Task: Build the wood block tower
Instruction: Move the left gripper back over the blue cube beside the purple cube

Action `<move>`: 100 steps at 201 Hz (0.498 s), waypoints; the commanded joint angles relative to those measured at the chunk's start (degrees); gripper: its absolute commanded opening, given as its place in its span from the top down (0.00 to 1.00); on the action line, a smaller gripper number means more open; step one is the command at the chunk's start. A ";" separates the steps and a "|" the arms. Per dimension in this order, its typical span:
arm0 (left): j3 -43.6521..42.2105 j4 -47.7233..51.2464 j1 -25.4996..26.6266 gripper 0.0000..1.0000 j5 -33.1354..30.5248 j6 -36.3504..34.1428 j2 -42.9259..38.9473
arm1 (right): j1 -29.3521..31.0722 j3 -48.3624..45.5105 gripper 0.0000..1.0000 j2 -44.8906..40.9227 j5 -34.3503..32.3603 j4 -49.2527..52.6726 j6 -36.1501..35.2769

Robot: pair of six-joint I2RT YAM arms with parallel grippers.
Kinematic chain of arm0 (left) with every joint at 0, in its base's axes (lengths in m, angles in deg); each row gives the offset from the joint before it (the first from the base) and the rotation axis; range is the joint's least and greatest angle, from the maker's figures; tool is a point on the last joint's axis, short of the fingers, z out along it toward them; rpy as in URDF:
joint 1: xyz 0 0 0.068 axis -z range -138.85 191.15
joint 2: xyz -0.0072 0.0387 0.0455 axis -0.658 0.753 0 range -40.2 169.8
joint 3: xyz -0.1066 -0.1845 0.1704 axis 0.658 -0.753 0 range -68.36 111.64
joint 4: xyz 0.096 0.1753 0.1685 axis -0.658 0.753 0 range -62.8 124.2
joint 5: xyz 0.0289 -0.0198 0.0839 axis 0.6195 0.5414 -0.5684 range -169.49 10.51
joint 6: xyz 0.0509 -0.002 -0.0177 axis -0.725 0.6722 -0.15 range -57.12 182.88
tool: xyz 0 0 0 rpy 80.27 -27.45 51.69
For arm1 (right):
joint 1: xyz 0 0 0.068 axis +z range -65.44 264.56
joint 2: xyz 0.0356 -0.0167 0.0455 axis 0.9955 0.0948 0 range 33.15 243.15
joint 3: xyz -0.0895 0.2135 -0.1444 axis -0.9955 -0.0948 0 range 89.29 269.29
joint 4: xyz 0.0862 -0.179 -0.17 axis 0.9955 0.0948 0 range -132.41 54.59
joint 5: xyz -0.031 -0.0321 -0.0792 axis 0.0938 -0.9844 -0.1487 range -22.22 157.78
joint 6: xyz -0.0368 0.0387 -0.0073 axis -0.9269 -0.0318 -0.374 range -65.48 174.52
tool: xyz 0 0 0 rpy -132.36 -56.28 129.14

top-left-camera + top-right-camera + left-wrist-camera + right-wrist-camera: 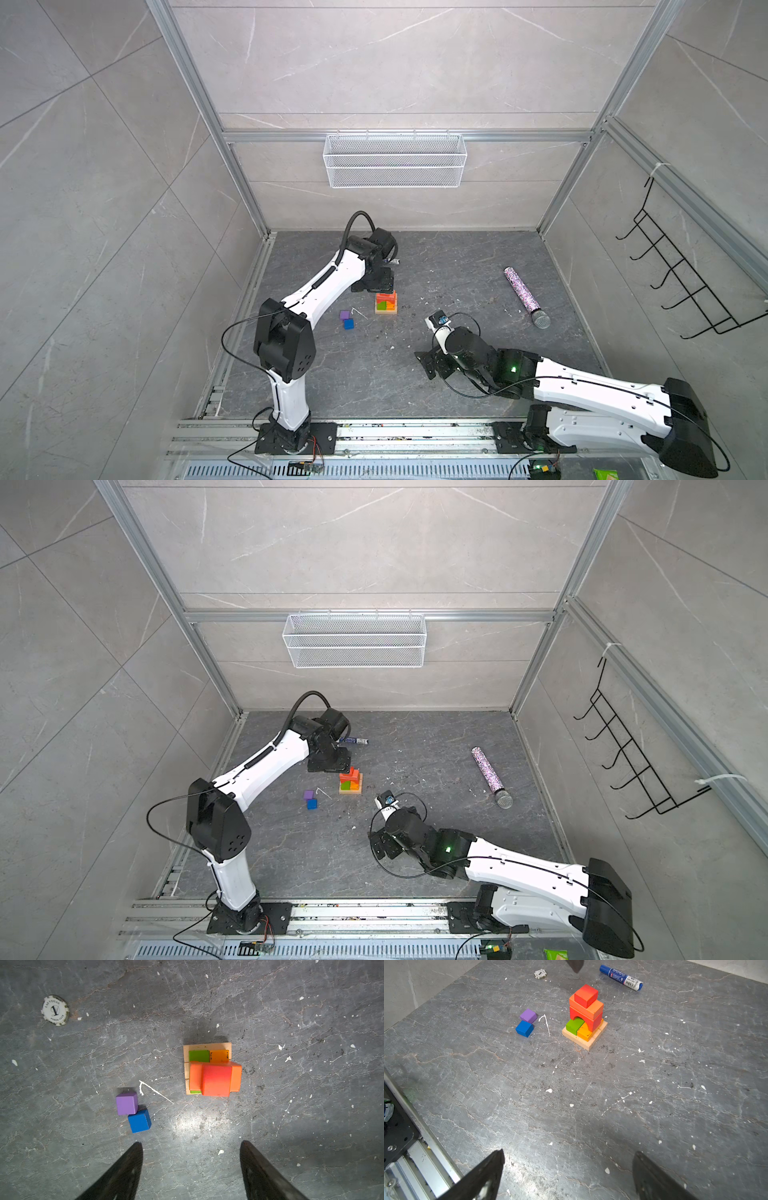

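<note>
The tower (585,1016) stands mid-table in both top views (386,302). It has a tan base, then green and orange blocks, a red arch, an orange oblong and a red block (216,1079) on top. A purple cube (126,1103) and a blue cube (139,1121) lie touching on the table to its left (346,319). My left gripper (191,1144) hangs open above the table just behind the tower, with nothing between its fingers. My right gripper (569,1153) is open and empty, low over the table, right of and nearer than the tower.
A blue marker pen (620,977) and a poker chip (55,1010) lie behind the tower. A glittery microphone (525,297) lies at the right. A wire basket (395,160) hangs on the back wall and a black hook rack (681,282) on the right wall.
</note>
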 commanded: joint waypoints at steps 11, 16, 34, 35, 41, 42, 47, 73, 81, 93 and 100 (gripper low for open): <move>-7.29 -2.77 0.10 0.24 -2.38 2.71 -7.32 | 0.57 1.25 0.03 0.79 -0.06 -0.91 -0.13; -8.50 -2.70 0.03 0.24 -2.98 3.18 -8.16 | 0.64 1.29 0.03 0.92 -0.06 -1.02 -0.15; -12.20 -2.56 0.01 0.24 -4.62 3.97 -10.99 | 0.68 1.67 0.03 1.71 -0.06 -1.12 -0.24; -12.40 -2.53 0.00 0.24 -4.73 3.97 -11.13 | 0.67 1.71 0.03 1.74 -0.06 -1.09 -0.24; -13.50 -2.29 0.00 0.25 -5.60 4.22 -11.91 | 0.66 1.93 0.03 2.08 0.01 -1.13 -0.32; -13.71 -2.22 -0.01 0.25 -5.75 4.28 -12.03 | 0.70 1.97 0.03 2.14 0.02 -1.19 -0.32; -14.65 -1.94 0.01 0.25 -6.59 4.51 -12.70 | 0.66 2.13 0.03 2.39 0.10 -1.24 -0.41; -21.56 -3.62 -0.33 0.27 -8.72 7.55 -17.24 | 0.74 3.21 0.03 3.66 0.46 -1.37 -0.83; -24.09 -5.17 -1.05 0.28 -6.89 8.41 -18.73 | 0.74 3.42 0.03 4.10 0.55 -1.42 -0.93; -27.62 -7.64 -2.05 0.28 -4.31 9.05 -20.53 | 0.74 3.81 0.03 4.61 0.64 -1.39 -1.03; -29.38 -8.71 -2.38 0.28 -3.54 9.27 -21.30 | 0.74 3.98 0.03 4.92 0.80 -1.35 -0.98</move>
